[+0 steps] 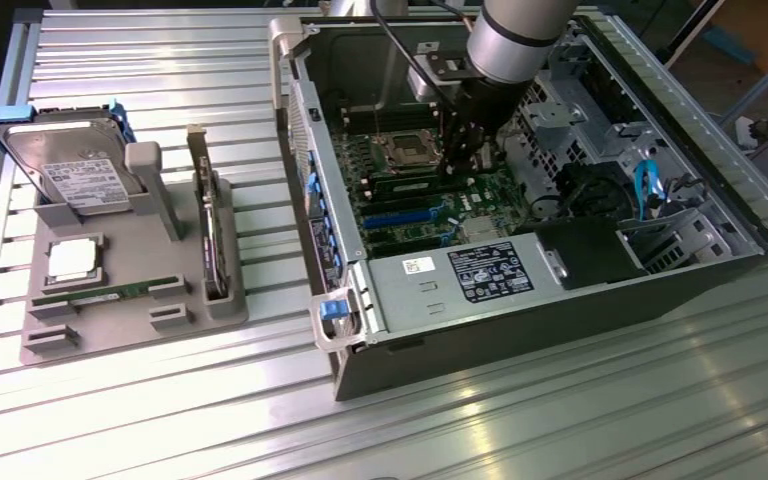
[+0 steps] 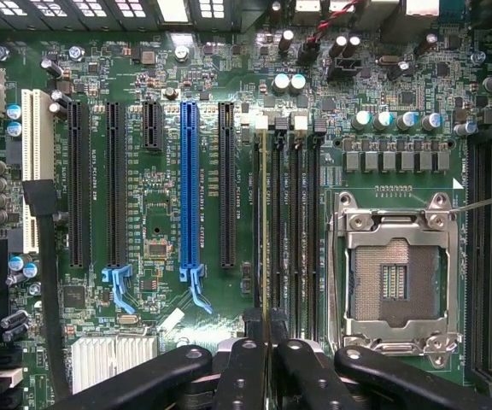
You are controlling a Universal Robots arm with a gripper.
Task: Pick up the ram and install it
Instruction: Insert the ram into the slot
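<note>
Over the motherboard (image 2: 156,213), narrow jaws clamp the ram (image 2: 265,222).

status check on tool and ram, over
Tool shut on the ram, inside the computer case. Ram edge-on, lined up along the memory slots. No obstruction seen there.

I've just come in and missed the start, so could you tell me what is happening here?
The robot arm reaches into the open computer case. Its gripper is shut on the ram, holding it edge-on along one of the memory slots next to the empty processor socket. Whether it is fully seated cannot be told. A hard drive stands in the grey tray outside.
</note>
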